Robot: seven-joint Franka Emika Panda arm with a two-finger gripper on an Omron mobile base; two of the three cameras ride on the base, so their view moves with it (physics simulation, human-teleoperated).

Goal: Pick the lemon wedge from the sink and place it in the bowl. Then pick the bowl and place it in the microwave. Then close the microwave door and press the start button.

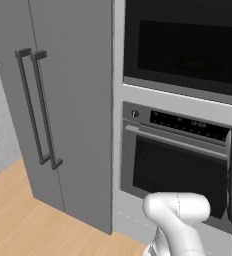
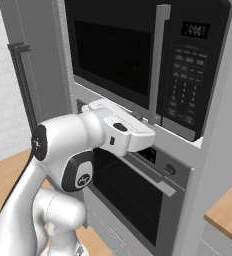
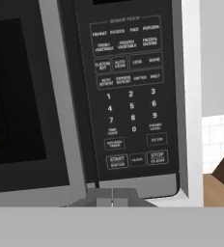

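Microwave door (image 2: 115, 55) closed | gripper (image 3: 112, 197) jaws fully together, holding nothing, just below keypad (image 3: 131, 96) | START button (image 3: 117, 161) above fingertips | oven (image 1: 180, 165) beneath microwave (image 2: 153, 60)

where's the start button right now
The start button sits at the keypad's bottom left in the hand view, just above the shut gripper, right of the microwave door.

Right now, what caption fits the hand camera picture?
Shut gripper faces the closed microwave door and keypad, just below the START button.
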